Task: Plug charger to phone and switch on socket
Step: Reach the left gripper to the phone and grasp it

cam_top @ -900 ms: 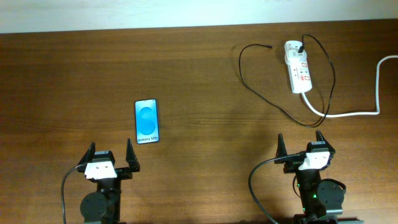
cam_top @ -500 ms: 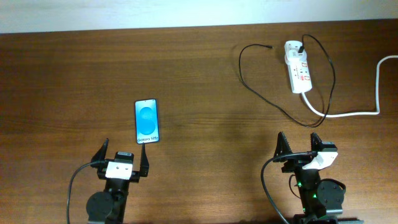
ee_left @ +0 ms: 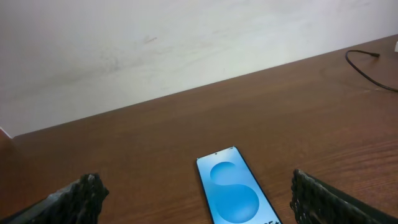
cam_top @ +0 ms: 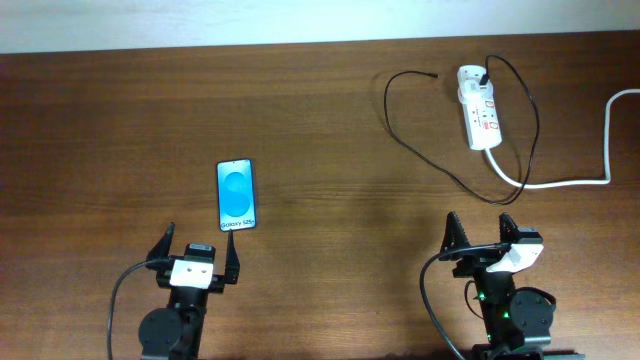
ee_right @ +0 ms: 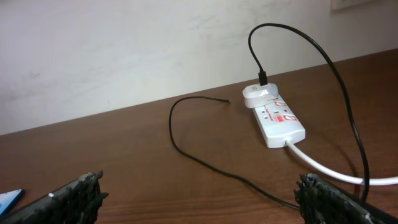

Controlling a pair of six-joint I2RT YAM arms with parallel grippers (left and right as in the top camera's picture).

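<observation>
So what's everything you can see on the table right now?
phone: one, blue screen, face up on the left half, just ahead of the left arm
charger: one, thin black cable, looped on the right half, one end plugged in at the socket's far end, free tip lying bare left of it
socket: one, white strip with red switches, far right
cord: one, thick white, running from the socket off the right edge
table: one, brown wood
wall: one, white, behind the table
left fingers: one pair, black, open, near edge, holding nothing
right fingers: one pair, black, open, near edge, holding nothing
</observation>
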